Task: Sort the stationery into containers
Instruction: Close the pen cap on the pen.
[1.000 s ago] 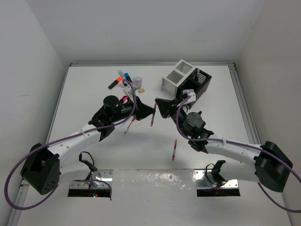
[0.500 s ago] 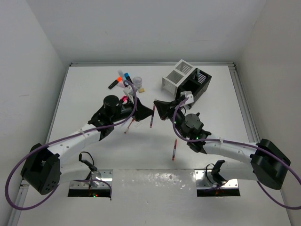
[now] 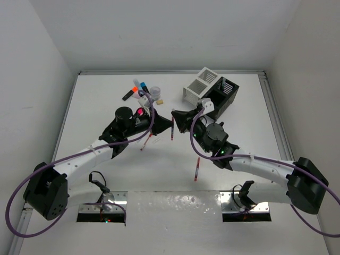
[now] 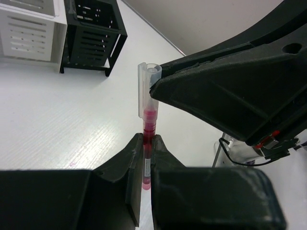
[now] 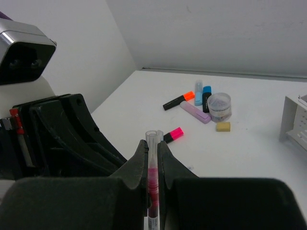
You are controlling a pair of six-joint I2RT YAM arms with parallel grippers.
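A red pen with a clear cap [image 3: 172,129] hangs above the table's middle, gripped by both grippers at once. My left gripper [image 3: 168,126] is shut on its red lower part [image 4: 147,155]. My right gripper [image 3: 177,121] is shut on its clear cap end [image 5: 153,160] and faces the left one. The joined white box [image 3: 197,88] and black box [image 3: 223,95] stand at the back right, behind the right gripper. They also show in the left wrist view, white box [image 4: 29,28] and black box [image 4: 91,40].
At the back left lie an orange highlighter [image 3: 129,93], blue highlighters [image 3: 139,85], a clear round jar, a tan eraser [image 3: 159,100] and a pink highlighter [image 3: 139,112]. Another red pen [image 3: 197,169] lies near front centre. A thin pen [image 3: 146,142] lies under the left arm.
My right gripper has moved only slightly and still grips the cap end of the pen held by the left gripper. The left gripper has held the pen almost still.
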